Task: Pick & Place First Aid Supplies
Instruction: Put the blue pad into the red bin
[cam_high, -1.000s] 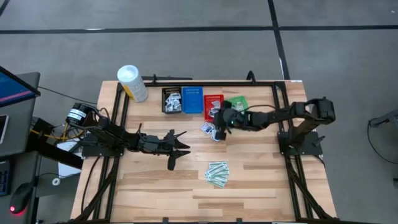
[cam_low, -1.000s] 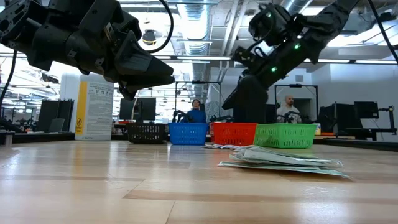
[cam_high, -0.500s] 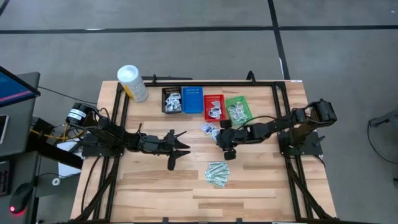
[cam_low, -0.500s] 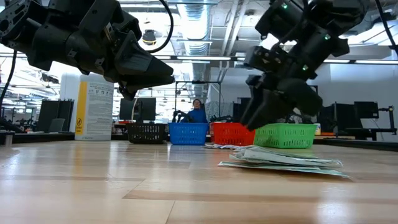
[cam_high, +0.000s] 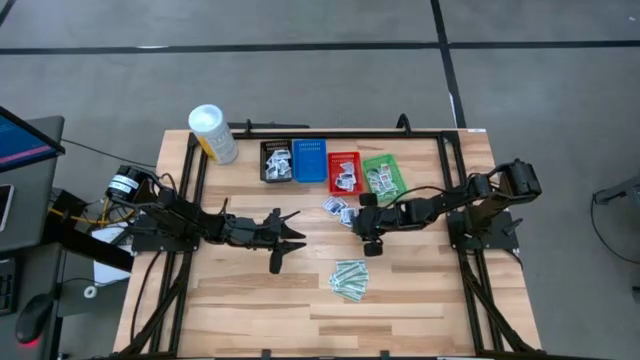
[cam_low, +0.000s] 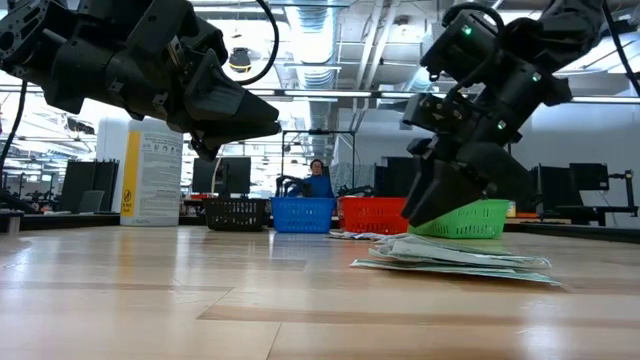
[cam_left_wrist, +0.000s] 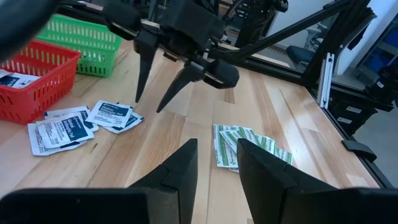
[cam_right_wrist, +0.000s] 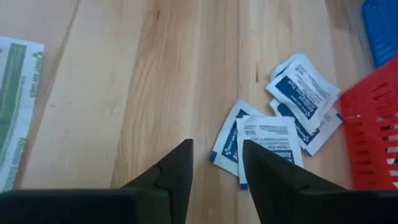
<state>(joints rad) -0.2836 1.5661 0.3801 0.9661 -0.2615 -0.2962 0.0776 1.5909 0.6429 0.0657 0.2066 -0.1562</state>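
White packets, blue print, lying flat

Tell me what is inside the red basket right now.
The red basket holds a few small white packets near its front end. How many there are, and whether more lie beneath them, cannot be told; its mesh wall hides the contents in the low view.

red basket cut off by the right wrist view's edge, packet print too small to read from above
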